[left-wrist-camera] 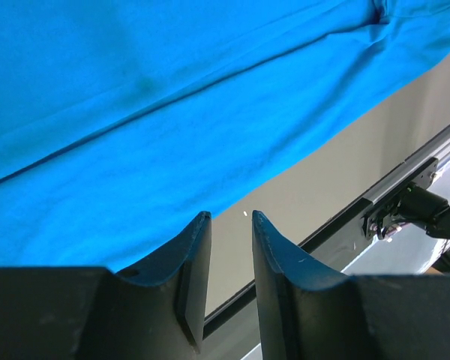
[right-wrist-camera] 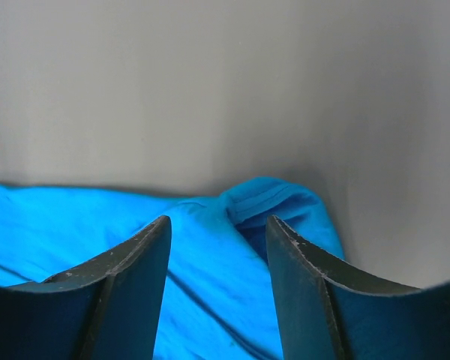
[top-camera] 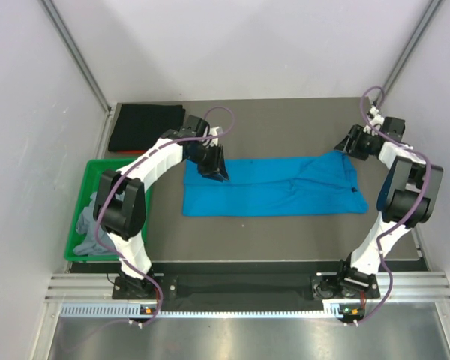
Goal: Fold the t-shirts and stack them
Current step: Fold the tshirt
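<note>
The bright blue t-shirt [top-camera: 274,186] lies mid-table, folded into a long strip. My left gripper [top-camera: 213,166] hovers at the strip's back left corner. In the left wrist view its jaws [left-wrist-camera: 231,217] stand open with only bare table between them, and the blue cloth [left-wrist-camera: 172,112] spreads beyond. My right gripper [top-camera: 352,142] is over the back right corner. Its jaws [right-wrist-camera: 217,221] are open above the blue t-shirt [right-wrist-camera: 210,247], close to a bunched sleeve [right-wrist-camera: 274,199]. The black t-shirt [top-camera: 146,127] sits folded at the back left. The grey t-shirt [top-camera: 90,221] lies crumpled in the bin.
A green plastic bin [top-camera: 81,196] stands at the left table edge. A metal rail [top-camera: 247,289] runs along the near edge by the arm bases. White walls enclose the back and both sides.
</note>
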`<action>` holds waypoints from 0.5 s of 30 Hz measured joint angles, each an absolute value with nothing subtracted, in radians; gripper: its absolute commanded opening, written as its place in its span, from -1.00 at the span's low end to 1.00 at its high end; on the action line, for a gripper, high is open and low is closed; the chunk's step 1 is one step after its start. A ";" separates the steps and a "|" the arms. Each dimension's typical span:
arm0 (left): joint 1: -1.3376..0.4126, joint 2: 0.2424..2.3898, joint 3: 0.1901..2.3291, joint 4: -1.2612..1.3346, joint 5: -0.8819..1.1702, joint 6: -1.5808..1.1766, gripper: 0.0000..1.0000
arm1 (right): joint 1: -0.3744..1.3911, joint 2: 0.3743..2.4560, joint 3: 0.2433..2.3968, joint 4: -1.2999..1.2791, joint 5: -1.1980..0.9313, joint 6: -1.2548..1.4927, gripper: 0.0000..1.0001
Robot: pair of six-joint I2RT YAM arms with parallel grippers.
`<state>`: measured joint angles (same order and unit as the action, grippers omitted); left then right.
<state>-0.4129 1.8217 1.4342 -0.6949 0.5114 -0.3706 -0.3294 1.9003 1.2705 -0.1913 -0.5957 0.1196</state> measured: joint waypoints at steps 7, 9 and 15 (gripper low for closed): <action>-0.413 1.821 1.434 -0.693 0.509 -0.370 -0.35 | -0.315 1.928 1.296 -0.227 -0.595 0.080 0.04; -0.413 1.821 1.434 -0.692 0.508 -0.370 -0.36 | -0.311 1.937 1.309 -0.232 -0.596 0.076 -0.05; -0.413 1.821 1.434 -0.691 0.508 -0.368 -0.39 | -0.308 1.938 1.312 -0.233 -0.596 0.062 -0.64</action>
<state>-0.4129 1.8214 1.4342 -0.6910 0.5083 -0.3676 -0.3077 1.9381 1.3121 -0.2333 -0.5961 0.0624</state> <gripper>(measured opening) 0.310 0.276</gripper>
